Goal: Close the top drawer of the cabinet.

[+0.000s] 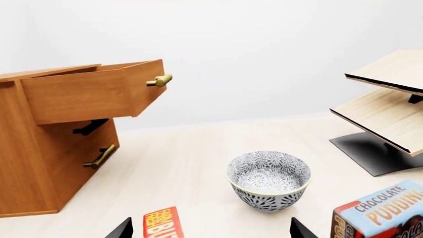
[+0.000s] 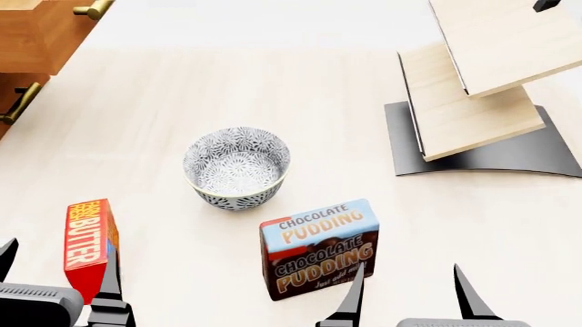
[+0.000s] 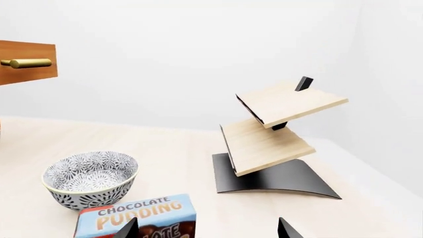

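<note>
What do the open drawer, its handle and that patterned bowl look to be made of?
The top drawer looks like orange-brown wood, with faint grain showing. Its handle seems to be brass, golden with a soft shine. The bowl appears to be glazed ceramic, with a dark pattern printed on white, though a render leaves that open.

Head looks down; both low wrist views share the bowl [image 1: 269, 180], apparently.
</note>
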Motion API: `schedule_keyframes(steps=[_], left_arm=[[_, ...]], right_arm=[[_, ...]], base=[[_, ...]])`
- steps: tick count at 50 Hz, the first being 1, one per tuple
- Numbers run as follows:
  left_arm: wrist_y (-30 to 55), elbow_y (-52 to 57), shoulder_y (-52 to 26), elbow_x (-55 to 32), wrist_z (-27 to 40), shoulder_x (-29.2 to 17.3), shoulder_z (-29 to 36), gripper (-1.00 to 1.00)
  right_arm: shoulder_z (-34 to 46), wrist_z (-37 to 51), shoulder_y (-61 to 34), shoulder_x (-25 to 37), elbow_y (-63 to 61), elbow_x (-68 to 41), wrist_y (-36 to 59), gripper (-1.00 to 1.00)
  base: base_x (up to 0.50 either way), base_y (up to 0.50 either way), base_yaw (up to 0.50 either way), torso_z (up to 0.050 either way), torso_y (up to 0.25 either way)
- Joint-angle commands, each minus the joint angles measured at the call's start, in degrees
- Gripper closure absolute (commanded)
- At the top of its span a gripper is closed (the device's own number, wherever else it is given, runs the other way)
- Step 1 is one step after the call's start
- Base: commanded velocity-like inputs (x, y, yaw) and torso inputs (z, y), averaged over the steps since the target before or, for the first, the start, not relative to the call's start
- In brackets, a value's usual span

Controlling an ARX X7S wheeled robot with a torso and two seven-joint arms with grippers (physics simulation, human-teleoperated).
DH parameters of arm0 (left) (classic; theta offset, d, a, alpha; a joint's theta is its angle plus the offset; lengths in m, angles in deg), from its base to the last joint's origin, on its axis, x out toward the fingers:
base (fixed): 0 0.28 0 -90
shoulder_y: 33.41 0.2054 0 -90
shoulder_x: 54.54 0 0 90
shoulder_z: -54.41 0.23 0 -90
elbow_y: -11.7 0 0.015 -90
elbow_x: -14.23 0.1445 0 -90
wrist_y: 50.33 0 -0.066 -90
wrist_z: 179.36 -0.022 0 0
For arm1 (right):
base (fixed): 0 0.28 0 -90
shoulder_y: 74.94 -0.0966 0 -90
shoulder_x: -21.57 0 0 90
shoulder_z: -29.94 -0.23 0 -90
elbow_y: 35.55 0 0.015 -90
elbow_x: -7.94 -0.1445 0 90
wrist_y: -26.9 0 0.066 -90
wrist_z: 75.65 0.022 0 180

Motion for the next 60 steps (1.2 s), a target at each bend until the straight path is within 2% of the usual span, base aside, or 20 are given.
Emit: schedule_keyframes(steps=[1,27,52,60], left_arm=[[-0.51,-0.10,0.39,-0.19,0.36,-0.15,0.25,-1.00],[-2.02,-2.04,0.56,-0.69,0.46,-0.58,1.13,-1.00],[-2.82,-2.64,0.66,-1.33,0.87,-0.96,1.44,-1.00],[-3.44,-3.13,0.95,-1.53,0.97,-1.05,1.45,-1.00]], right_arm=[[0.02,0.16,0.33,0.32,0.13,-0.35,-0.57,-1.00],[0.88,0.40,0.87,0.64,2.03,-0.49,-3.32,-1.00],[1.05,1.05,1.11,1.09,2.61,-0.87,-4.21,-1.00],[1.38,1.35,1.18,1.18,2.96,-0.77,-4.31,-1.00]], base=[[0.00,-0.21,0.00,0.000,0.000],[0.11,-0.02,0.00,0.000,0.000],[0.50,0.00,0.00,0.000,0.000],[0.14,0.00,0.00,0.000,0.002]])
